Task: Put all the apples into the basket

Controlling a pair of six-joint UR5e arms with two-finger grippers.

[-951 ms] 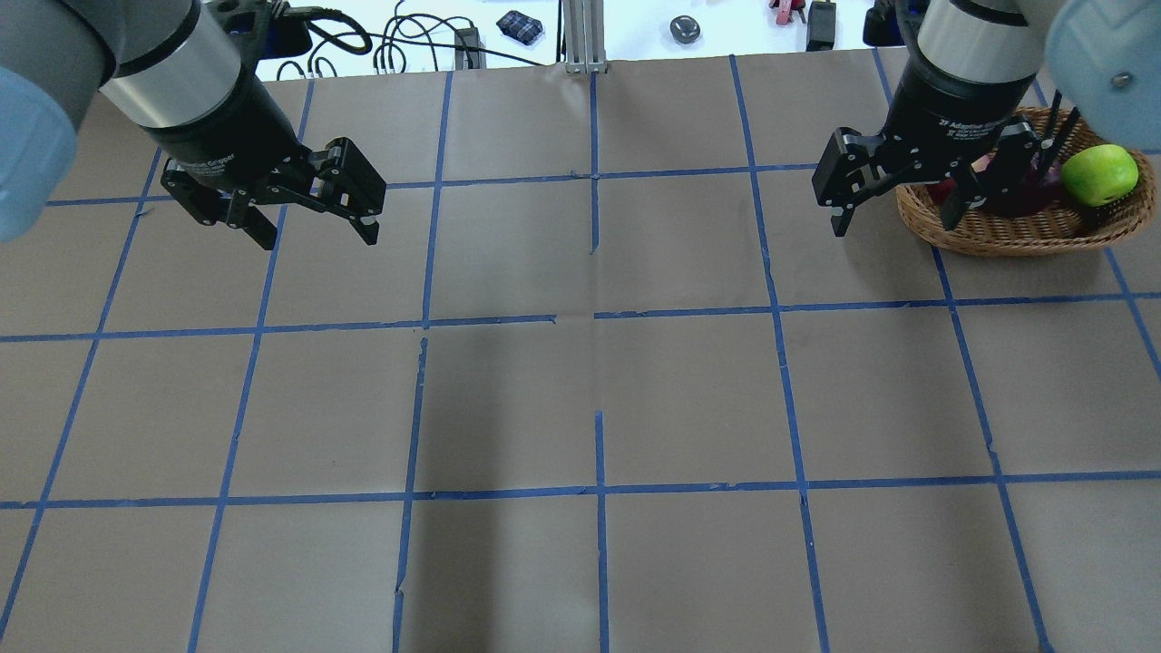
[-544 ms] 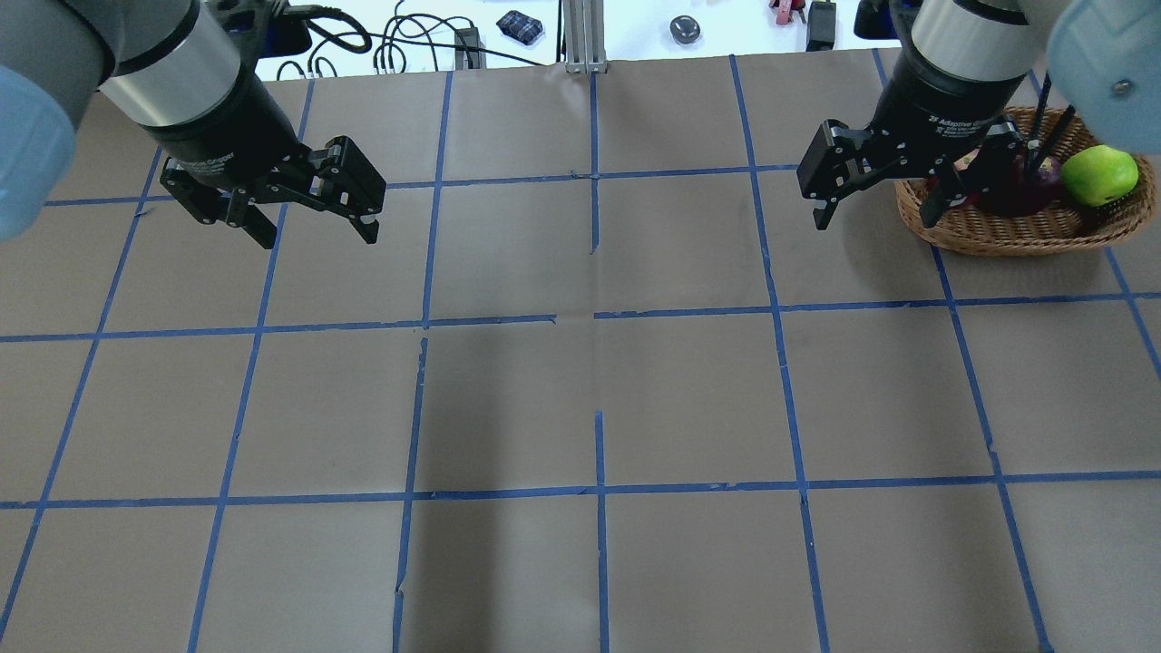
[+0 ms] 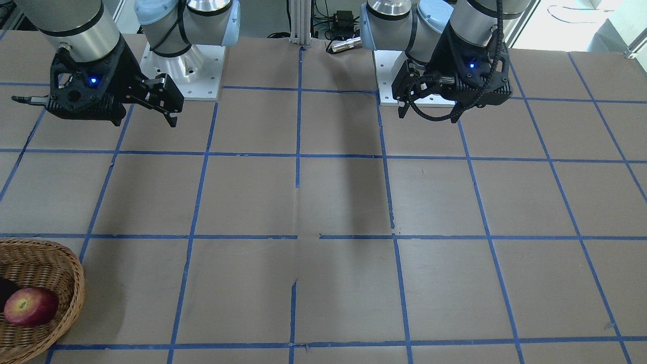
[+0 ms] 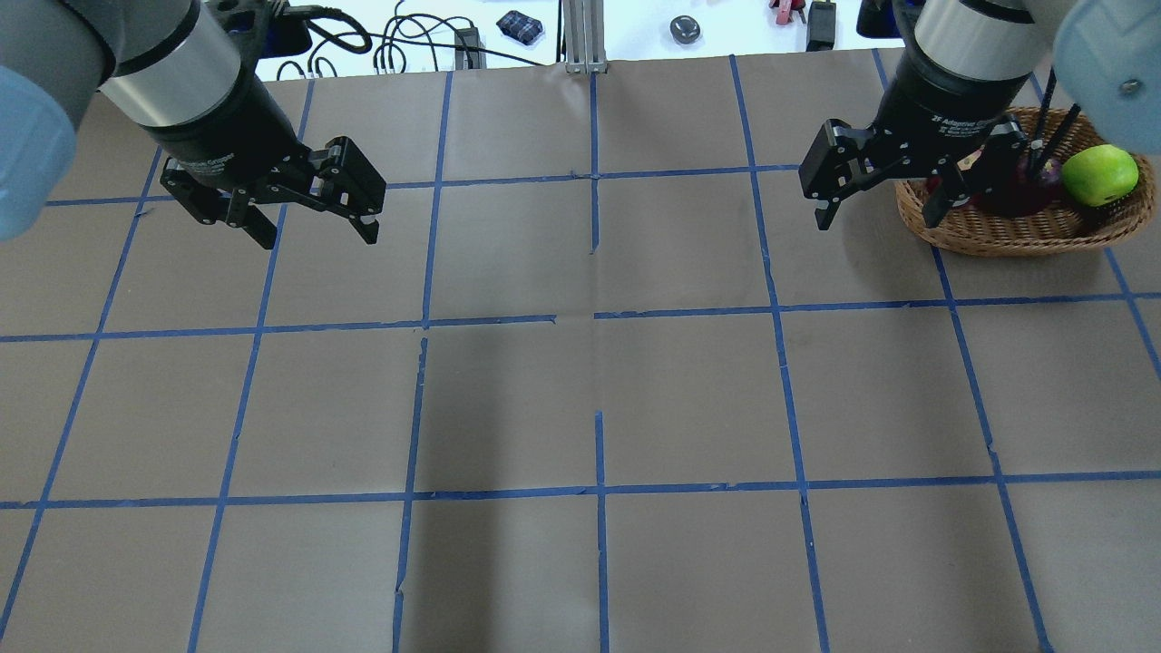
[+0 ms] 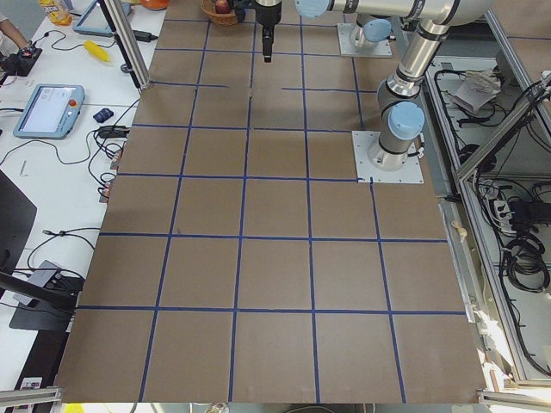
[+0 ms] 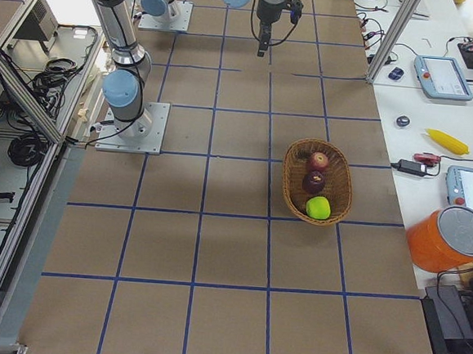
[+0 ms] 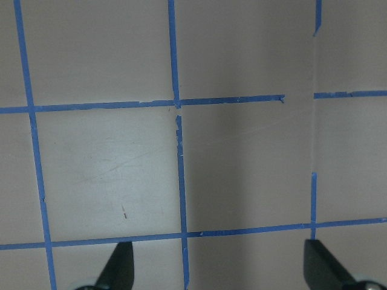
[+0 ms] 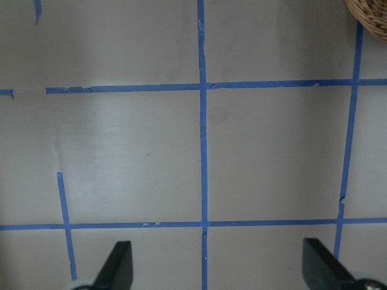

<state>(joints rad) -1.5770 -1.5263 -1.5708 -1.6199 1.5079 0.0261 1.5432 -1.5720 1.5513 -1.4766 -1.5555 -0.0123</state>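
Observation:
The wicker basket (image 4: 1016, 238) stands at the table's far right; it also shows in the exterior right view (image 6: 289, 185). In it lie the green apple (image 4: 1099, 174), the dark maroon apple (image 6: 314, 181) and the red apple (image 6: 318, 160). The red apple also shows in the front view (image 3: 29, 306). My right gripper (image 4: 876, 218) is open and empty, raised over bare paper to the left of the basket, and partly hides the red and maroon apples from overhead. My left gripper (image 4: 319, 238) is open and empty above bare paper at the far left.
Brown paper with a blue tape grid (image 4: 597, 317) covers the table. Cables and small items (image 4: 520, 25) lie beyond the far edge. On the side table lie an orange bucket (image 6: 448, 243), a banana (image 6: 448, 141) and tablets.
My right gripper has moved a little to the left, away from the basket's middle, and has stayed open. The left gripper and the apples have not moved.

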